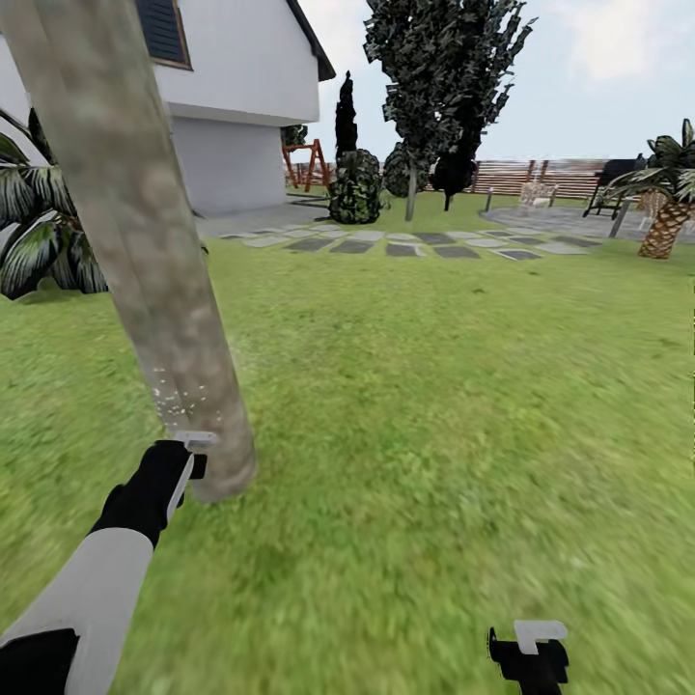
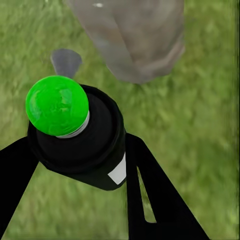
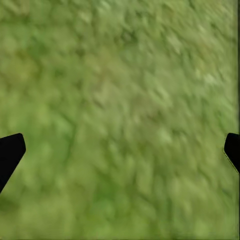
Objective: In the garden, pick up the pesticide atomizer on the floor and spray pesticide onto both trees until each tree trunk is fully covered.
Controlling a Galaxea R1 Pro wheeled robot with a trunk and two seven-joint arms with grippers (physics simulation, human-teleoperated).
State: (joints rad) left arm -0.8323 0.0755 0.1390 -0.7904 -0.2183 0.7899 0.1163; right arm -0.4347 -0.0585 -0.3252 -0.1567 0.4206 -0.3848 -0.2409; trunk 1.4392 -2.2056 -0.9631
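The near tree trunk (image 1: 145, 241) is a thick pale grey-beige column leaning across the left of the head view, with white specks low on its bark. My left gripper (image 1: 188, 458) is at its base, almost touching it. In the left wrist view its black fingers (image 2: 155, 195) are shut on the pesticide atomizer (image 2: 95, 150), a dark cylinder with a bright green round top, and the trunk's foot (image 2: 135, 40) stands just beyond. The second tree (image 1: 425, 87) stands far off by the stepping stones. My right gripper (image 1: 529, 642) hangs open over grass, low right.
Open lawn (image 1: 434, 405) stretches ahead and right. Grey stepping stones (image 1: 405, 246) cross the far lawn before a white house (image 1: 241, 106). A palm (image 1: 666, 217) and slatted fence (image 1: 541, 177) stand far right, and a broad-leafed plant (image 1: 39, 232) behind the trunk.
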